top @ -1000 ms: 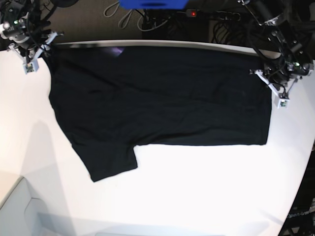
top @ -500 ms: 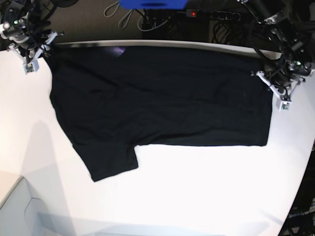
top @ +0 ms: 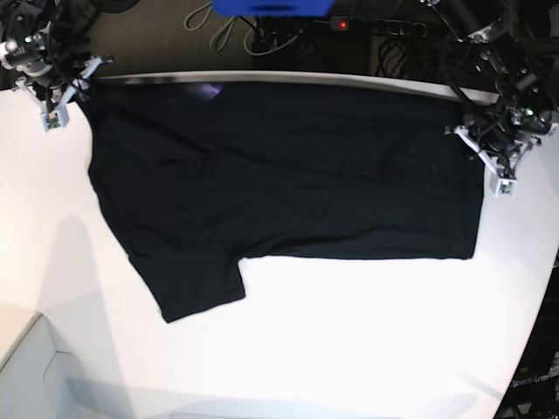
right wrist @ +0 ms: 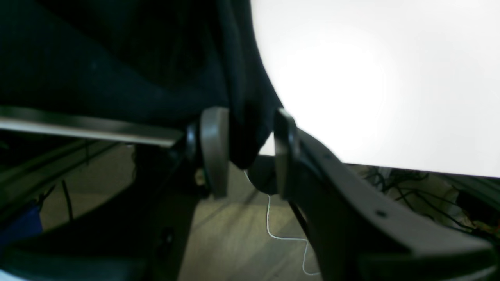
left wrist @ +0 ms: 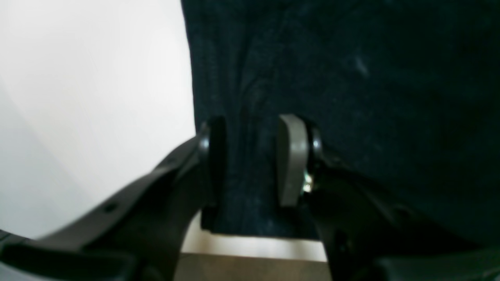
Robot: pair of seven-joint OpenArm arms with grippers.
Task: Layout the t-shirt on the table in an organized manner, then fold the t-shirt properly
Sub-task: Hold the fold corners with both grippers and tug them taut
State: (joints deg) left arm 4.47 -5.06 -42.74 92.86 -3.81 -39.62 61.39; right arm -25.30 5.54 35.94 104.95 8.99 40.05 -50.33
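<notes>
The black t-shirt (top: pixel 288 175) lies spread along the far side of the white table (top: pixel 349 349), one sleeve pointing toward the near left. My left gripper (top: pixel 491 166) is at the shirt's right edge. In the left wrist view the left gripper (left wrist: pixel 252 156) is open, its pads apart over flat t-shirt cloth (left wrist: pixel 351 78) near the table (left wrist: pixel 97 97) edge. My right gripper (top: pixel 59 100) is at the far-left corner. In the right wrist view the right gripper (right wrist: pixel 246 152) stands open, with a loose fold of the t-shirt (right wrist: pixel 117 58) hanging between its fingers over the table (right wrist: pixel 371 78) edge.
Beyond the far edge are cables, a blue object (top: pixel 271 7) and a power strip with a red light (top: pixel 342 24). A pale grey box (top: pixel 35 375) sits at the near left corner. The table's curved edge (top: pixel 541 297) runs down the right side.
My left gripper's jaws have parted and let go of the shirt's right edge, shifting slightly right. The shirt and the right arm have stayed put.
</notes>
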